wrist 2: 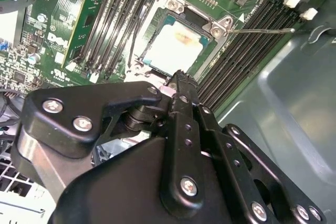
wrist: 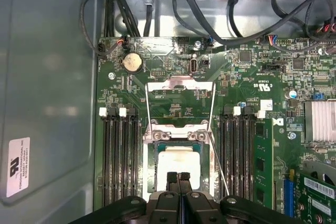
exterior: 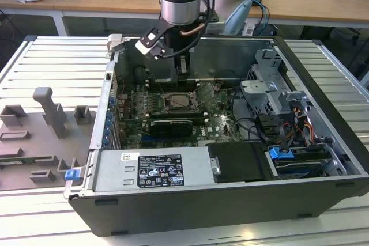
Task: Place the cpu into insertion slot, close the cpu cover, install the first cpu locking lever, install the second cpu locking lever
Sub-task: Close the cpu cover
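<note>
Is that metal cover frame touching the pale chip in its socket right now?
Apart. In the first wrist view the cpu cover stands swung back beyond the insertion slot, and the cpu lies there with its top uncovered.

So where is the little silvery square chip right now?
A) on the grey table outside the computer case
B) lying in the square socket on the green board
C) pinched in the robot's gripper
B: in the first wrist view the cpu lies flat inside the insertion slot, and the gripper near it is shut with nothing between its fingers.
</note>
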`<state>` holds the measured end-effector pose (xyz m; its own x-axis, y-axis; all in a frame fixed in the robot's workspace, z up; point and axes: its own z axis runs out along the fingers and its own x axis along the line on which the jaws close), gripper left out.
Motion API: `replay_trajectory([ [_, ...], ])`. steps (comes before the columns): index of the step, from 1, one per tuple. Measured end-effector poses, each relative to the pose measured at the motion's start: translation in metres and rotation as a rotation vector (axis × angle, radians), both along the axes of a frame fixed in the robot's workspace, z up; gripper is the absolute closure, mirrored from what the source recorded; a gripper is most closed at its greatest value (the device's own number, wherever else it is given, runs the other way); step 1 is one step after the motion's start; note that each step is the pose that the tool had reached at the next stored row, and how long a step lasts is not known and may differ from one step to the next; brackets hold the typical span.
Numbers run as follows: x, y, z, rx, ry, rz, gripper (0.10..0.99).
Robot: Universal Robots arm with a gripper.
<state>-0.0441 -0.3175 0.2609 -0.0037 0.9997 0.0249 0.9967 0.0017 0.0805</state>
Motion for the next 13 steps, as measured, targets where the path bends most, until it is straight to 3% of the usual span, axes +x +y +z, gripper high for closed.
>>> replay_trajectory([
  [9,0.0017,0.0006,0.0066,0.0,0.0,0.0,0.98],
  [13,0.0234,0.0006,0.0066,0.0,0.0023,0.0,0.98],
])
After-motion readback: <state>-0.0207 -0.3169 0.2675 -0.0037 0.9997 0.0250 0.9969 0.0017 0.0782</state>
